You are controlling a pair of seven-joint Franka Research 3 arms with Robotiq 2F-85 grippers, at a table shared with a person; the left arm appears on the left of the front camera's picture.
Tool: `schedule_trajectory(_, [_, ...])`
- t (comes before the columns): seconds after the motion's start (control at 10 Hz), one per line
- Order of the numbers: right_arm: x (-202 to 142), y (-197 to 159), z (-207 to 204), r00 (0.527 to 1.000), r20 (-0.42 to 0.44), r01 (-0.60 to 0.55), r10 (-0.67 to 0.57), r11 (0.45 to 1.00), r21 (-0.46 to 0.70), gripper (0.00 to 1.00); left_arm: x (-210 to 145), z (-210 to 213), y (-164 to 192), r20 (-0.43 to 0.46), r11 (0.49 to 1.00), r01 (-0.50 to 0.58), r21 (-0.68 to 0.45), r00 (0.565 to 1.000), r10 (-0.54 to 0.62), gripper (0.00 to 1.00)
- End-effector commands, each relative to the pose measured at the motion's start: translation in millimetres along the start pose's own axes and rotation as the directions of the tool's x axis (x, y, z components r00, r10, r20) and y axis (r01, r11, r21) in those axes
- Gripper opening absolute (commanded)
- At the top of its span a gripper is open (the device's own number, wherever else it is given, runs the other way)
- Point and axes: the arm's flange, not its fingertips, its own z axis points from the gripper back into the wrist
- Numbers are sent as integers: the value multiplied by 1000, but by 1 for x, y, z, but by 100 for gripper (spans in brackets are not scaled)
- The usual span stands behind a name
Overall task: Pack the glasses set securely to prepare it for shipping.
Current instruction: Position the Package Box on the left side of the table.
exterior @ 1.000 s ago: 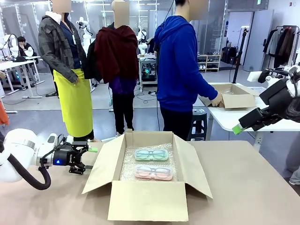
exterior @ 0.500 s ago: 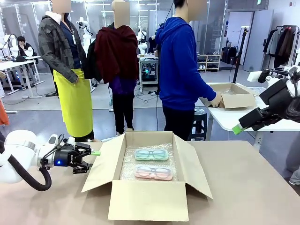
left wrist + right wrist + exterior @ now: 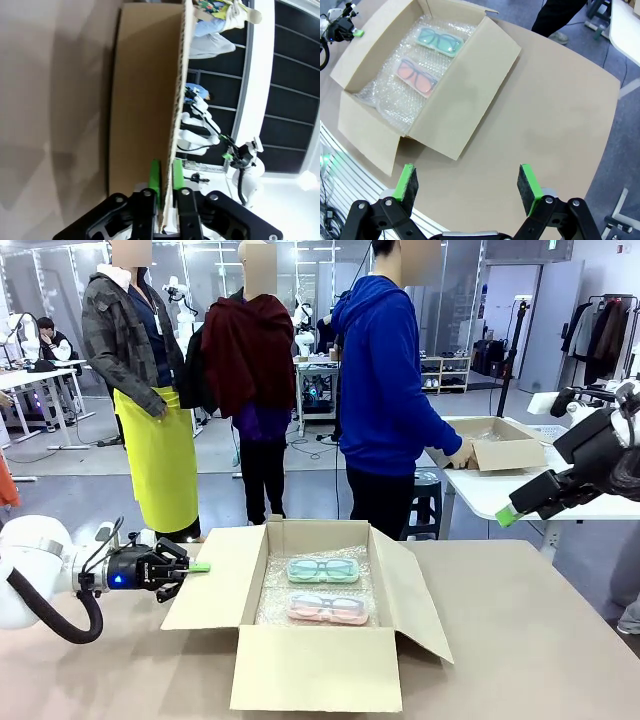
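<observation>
The glasses set lies inside an open cardboard box (image 3: 312,672) on bubble wrap (image 3: 272,602): a mint-green case (image 3: 323,569) farther back and a pale pink case (image 3: 327,608) nearer, spectacles visible in both. My left gripper (image 3: 196,567) is shut on the edge of the box's left flap (image 3: 208,590). In the left wrist view its green pads (image 3: 155,179) pinch the corrugated flap edge (image 3: 176,100). My right gripper (image 3: 508,515) hangs high at the right, clear of the box. The right wrist view looks down past its open gripper (image 3: 466,184) on both cases, mint (image 3: 439,40) and pink (image 3: 416,76).
The box's right flap (image 3: 418,592) slopes outward over the table (image 3: 545,640). Across the table, a person in a blue hoodie (image 3: 385,390) handles another cardboard box (image 3: 505,445) on a white table behind. Bare tabletop lies right of the box.
My left gripper went from open beside the left flap to shut on its edge, then drew back to the left, swinging the flap outward and flatter. The right arm stayed still.
</observation>
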Motion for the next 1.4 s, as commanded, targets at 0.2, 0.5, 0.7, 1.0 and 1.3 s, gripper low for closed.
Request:
schedule_trajectory(0.2, [0,-1,0,1000,3,-4,4,1000,-3,100,1,1,0,-44,1000,-19,-22,999,18,0])
schedule_trajectory(0.5, [0,-1,0,1000,3,-4,4,1000,-3,100,-1,0,-1,-15,1000,-2,-17,1000,2,0])
schedule_trajectory(0.7, [0,-1,0,1000,3,-4,4,1000,-3,100,-1,0,-1,-15,1000,-2,-17,1000,2,0])
schedule_trajectory(1.0, [0,-1,0,1000,3,-4,4,1000,-3,100,4,15,-6,-58,998,2,-64,998,-6,3])
schedule_trajectory(1.3, [0,-1,0,1000,3,-4,4,1000,-3,100,28,79,-7,-52,974,117,-196,990,-129,3])
